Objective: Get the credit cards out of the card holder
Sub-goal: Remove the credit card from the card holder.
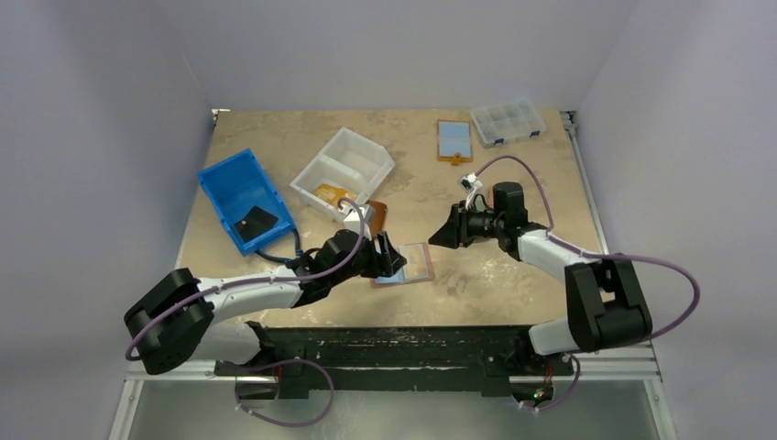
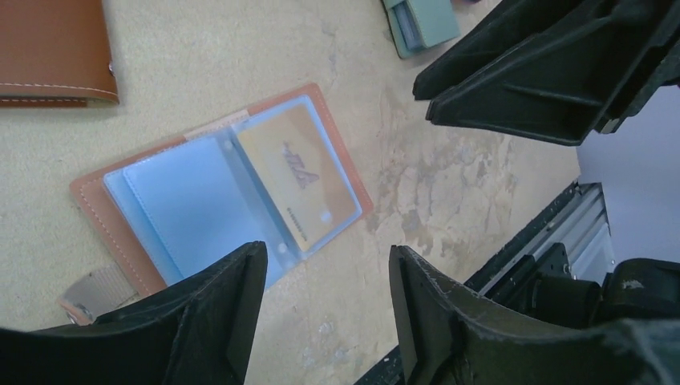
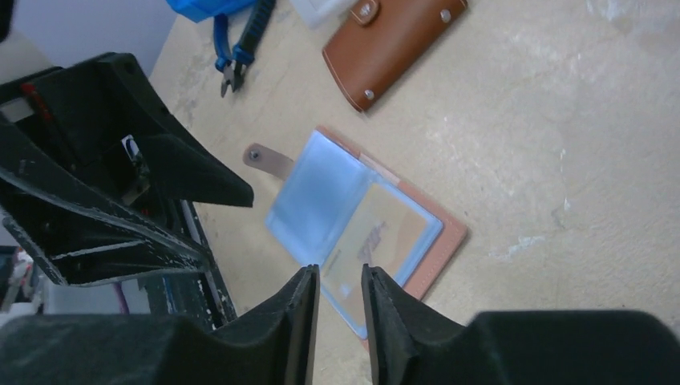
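Note:
The card holder [image 1: 409,263] lies open on the table, brown leather with light-blue sleeves. One sleeve shows no card, the other a tan-orange card [image 2: 298,175]. My left gripper [image 1: 392,258] hovers over the holder's left part. In the left wrist view my left gripper [image 2: 327,250] is open with bare table between its fingers. To the right of the holder [image 3: 362,233], my right gripper [image 1: 436,238] points at it. Seen from the wrist, my right gripper [image 3: 339,271] has a narrow gap with nothing in it.
A brown leather pouch [image 1: 377,216] lies just behind the holder. Further back stand a blue bin [image 1: 246,197], a white tray [image 1: 344,168], a clear compartment box [image 1: 508,121] and a second brown holder with a blue panel [image 1: 454,140]. Blue-handled pliers [image 3: 240,50] lie left.

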Controlling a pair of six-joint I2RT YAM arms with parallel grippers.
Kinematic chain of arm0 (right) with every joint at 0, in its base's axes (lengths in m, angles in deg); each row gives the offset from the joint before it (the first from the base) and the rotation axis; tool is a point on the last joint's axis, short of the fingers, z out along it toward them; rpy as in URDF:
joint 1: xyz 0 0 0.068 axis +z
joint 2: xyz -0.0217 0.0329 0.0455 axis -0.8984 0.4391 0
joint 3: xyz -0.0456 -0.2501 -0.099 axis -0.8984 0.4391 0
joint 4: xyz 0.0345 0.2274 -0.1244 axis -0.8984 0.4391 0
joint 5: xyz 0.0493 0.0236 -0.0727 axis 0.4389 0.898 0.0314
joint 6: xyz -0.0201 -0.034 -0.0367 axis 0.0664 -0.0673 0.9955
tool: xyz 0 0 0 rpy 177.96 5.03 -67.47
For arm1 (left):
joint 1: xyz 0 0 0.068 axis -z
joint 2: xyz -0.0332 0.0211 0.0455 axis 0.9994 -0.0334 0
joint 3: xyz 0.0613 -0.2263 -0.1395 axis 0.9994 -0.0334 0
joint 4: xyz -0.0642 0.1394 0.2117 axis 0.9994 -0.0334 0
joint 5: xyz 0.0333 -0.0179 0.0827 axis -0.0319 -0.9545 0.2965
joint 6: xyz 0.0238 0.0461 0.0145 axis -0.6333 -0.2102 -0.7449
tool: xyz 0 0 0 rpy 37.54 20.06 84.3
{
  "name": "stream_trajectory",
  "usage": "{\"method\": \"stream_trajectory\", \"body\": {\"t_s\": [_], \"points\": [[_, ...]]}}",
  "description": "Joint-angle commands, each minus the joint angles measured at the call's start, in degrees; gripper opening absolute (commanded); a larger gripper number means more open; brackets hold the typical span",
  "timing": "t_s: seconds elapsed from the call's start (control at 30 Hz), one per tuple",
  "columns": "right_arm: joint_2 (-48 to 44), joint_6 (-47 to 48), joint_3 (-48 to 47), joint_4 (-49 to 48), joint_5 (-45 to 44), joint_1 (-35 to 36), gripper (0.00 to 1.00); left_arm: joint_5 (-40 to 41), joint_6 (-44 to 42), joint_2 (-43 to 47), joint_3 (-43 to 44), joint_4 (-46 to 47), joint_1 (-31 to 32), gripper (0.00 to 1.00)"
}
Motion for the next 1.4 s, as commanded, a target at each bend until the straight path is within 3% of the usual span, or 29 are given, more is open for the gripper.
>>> {"method": "stream_trajectory", "body": {"t_s": [0.0, 0.27, 0.63, 1.37], "points": [[4.54, -2.36, -3.80, 0.48, -0.73, 0.92, 0.32, 5.36, 0.86, -1.37, -0.45, 6.42, 0.24, 0.60], [11.70, 0.41, -7.58, 6.21, -3.43, 3.42, 0.21, 5.04, 7.80, -7.97, -0.70, 13.98, 0.11, 0.45], [14.85, 1.52, -9.21, 8.91, -4.87, 4.19, 0.26, 4.14, 10.21, -13.35, 0.69, 13.05, -0.10, 0.48], [19.82, 1.35, -11.41, 12.99, -5.59, 6.16, 0.25, 3.09, 11.77, -21.03, 4.75, 10.47, -0.24, 0.47]]}}
